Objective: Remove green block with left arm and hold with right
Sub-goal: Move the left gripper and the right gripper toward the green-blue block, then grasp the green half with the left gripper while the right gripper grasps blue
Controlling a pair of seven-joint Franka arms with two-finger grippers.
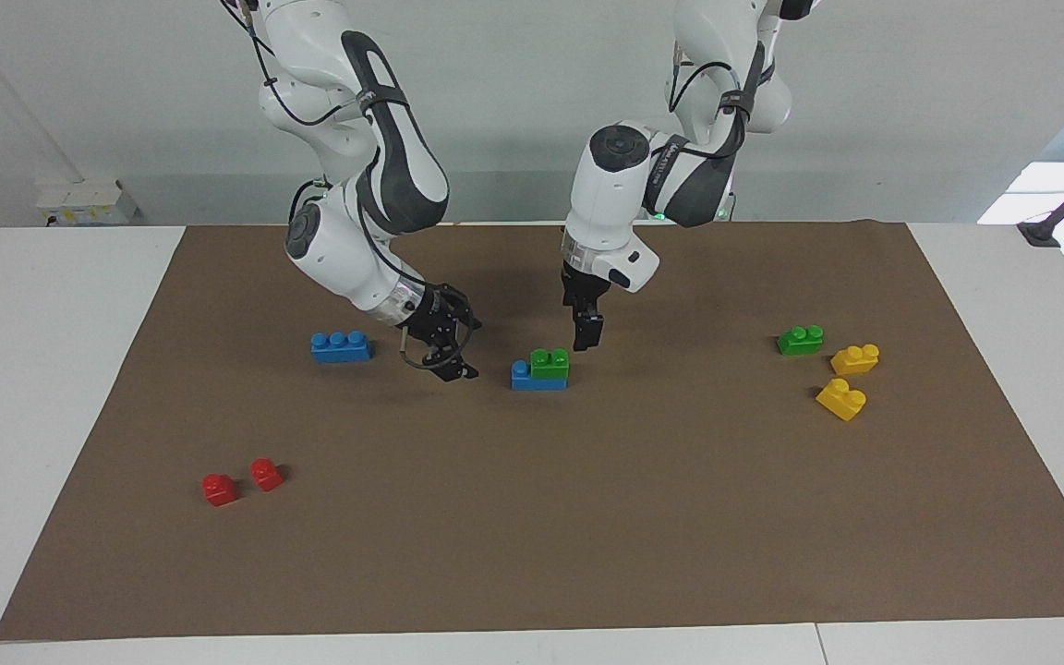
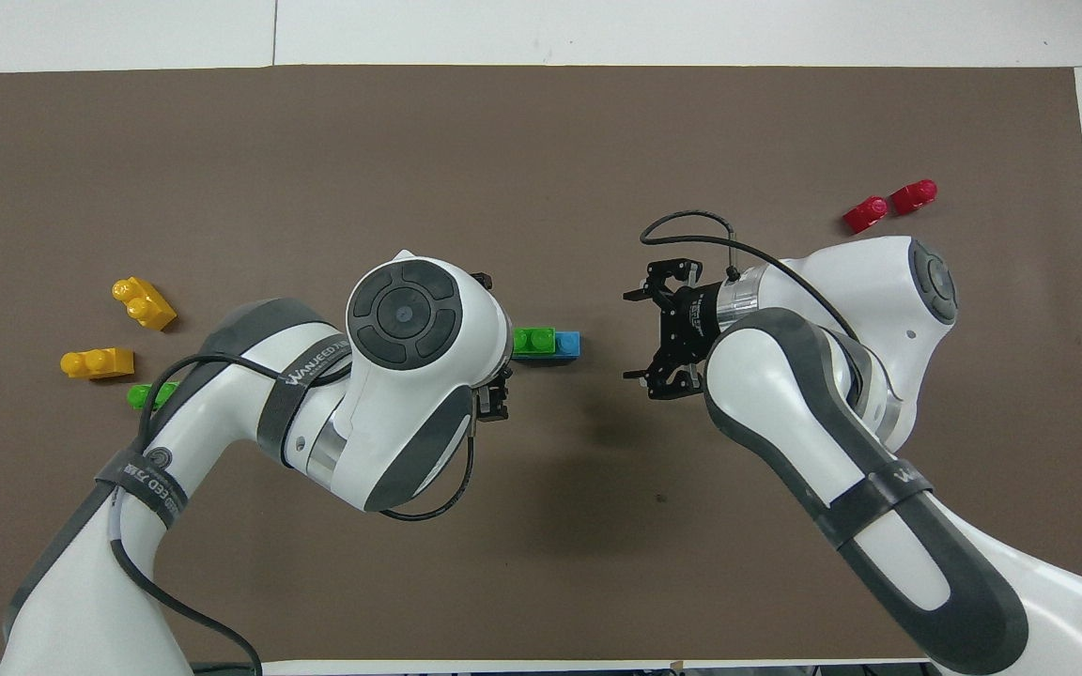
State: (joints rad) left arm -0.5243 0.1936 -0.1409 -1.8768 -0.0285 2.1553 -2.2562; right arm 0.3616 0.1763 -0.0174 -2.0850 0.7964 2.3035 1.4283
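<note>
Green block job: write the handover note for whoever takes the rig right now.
Left gripper: in the air, beside the green block, not touching it.
Right gripper: open, tilted toward the stack from the right arm's end, holding nothing.
The green block sits pressed on a blue brick at mid-mat.
A second green block lies loose by two yellow bricks at the left arm's end.
Done: both arms are near the stack.
Left: right grips the blue brick, left pulls the green block off.
</note>
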